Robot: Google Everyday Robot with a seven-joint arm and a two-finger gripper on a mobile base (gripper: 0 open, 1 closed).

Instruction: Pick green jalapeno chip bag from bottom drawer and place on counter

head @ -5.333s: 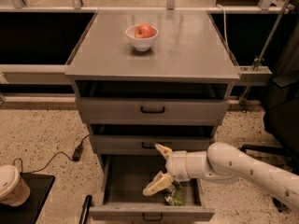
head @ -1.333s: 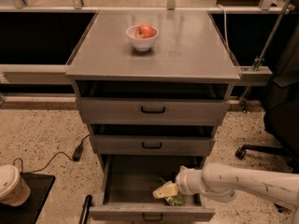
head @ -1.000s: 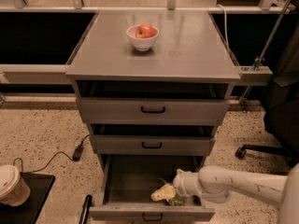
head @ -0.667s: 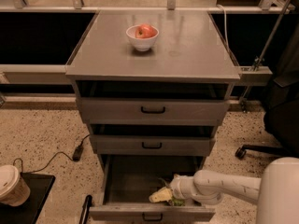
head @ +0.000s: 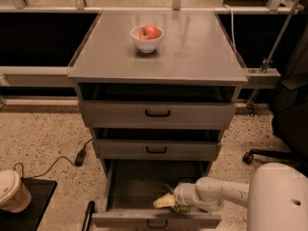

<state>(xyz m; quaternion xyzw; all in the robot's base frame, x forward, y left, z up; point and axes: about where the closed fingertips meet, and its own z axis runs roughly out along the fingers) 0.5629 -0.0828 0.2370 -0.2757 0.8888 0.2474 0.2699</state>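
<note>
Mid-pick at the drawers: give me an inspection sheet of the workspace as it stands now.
Surface: the counter is grey metal and level.
Job's things: the bottom drawer is pulled open. The green jalapeno chip bag lies at its front right, mostly hidden by the gripper, and is not yet on the counter.
Clutter: a white bowl holding an apple sits near the middle of the counter.
Grippers: the gripper is down inside the bottom drawer at the bag; contact cannot be confirmed.
Cables: a dark floor cable runs left of the cabinet, and a pale cable runs behind the counter's right edge.
Surroundings: a lidded paper cup is at lower left and an office chair base is to the right.
</note>
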